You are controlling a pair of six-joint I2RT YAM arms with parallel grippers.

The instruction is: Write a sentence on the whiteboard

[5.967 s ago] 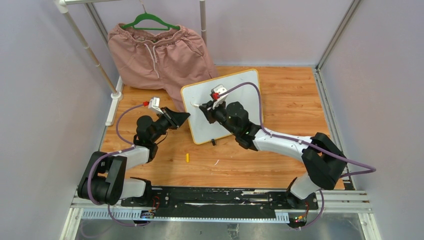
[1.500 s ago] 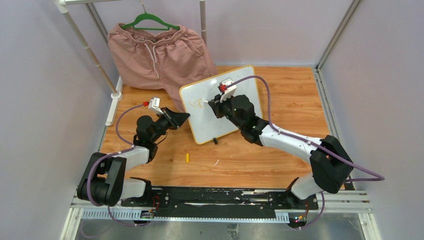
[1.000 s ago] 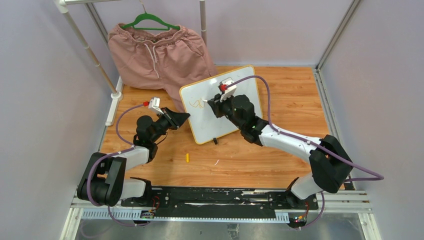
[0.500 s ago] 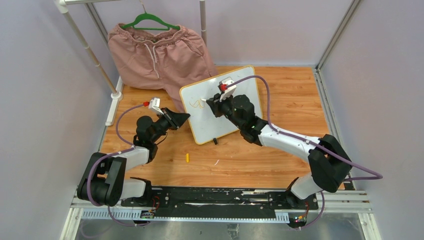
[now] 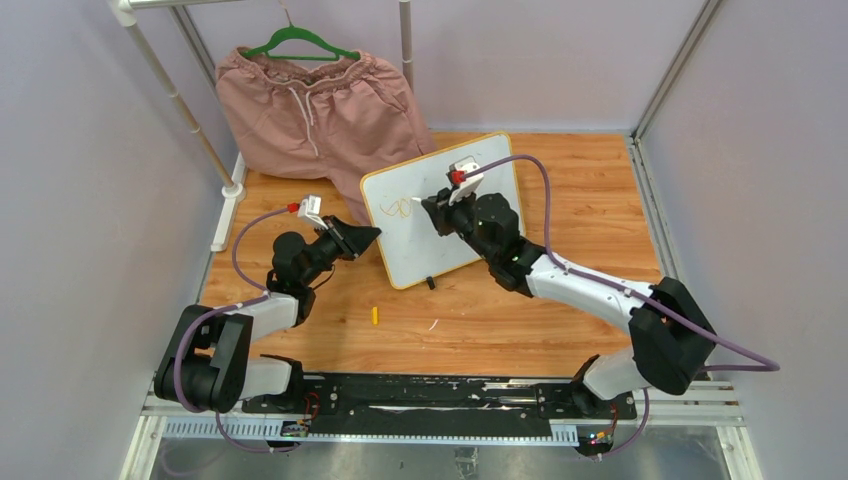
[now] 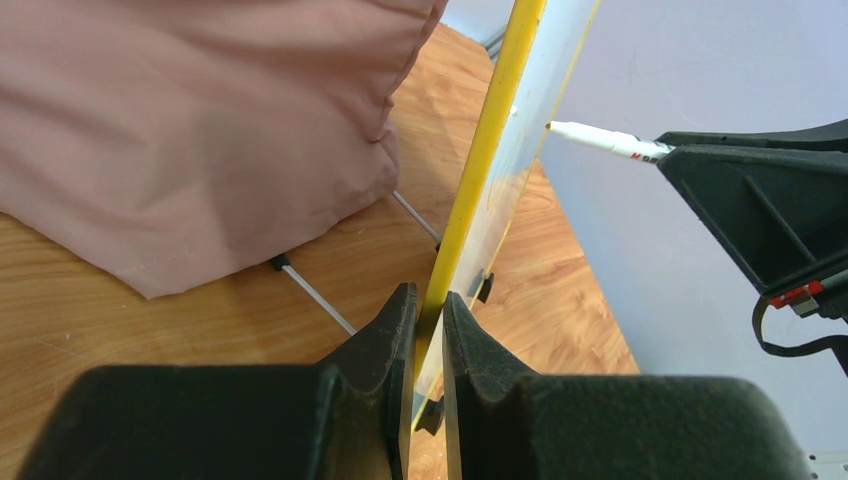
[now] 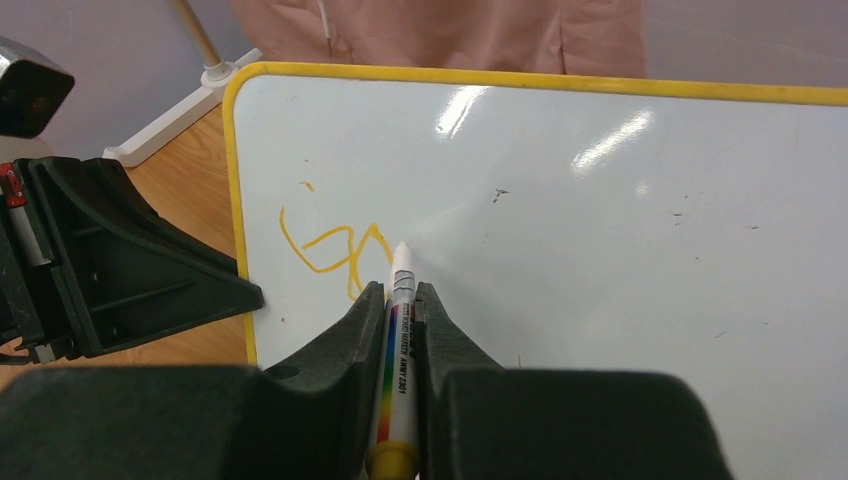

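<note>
The whiteboard (image 5: 405,255), white with a yellow frame, stands tilted at the middle of the table. My left gripper (image 5: 372,232) is shut on its left edge; in the left wrist view the yellow frame (image 6: 490,150) runs between the closed fingers (image 6: 400,310). My right gripper (image 7: 402,290) is shut on a white marker (image 7: 398,330) with a yellow end. The marker's tip touches the board (image 7: 620,230) just right of a few orange strokes (image 7: 330,250), the start of the sentence (image 5: 398,208). The marker (image 6: 600,140) also shows in the left wrist view.
Pink shorts (image 5: 315,105) hang on a green hanger (image 5: 300,40) from a white rack behind the board. A small yellow cap (image 5: 375,315) and a white scrap (image 5: 433,324) lie on the wood in front. A black clip foot (image 5: 430,283) sits under the board's lower edge.
The right gripper has shifted slightly right along the board with the marker, and orange strokes now show on the upper left. The left gripper has stayed put on the frame.
</note>
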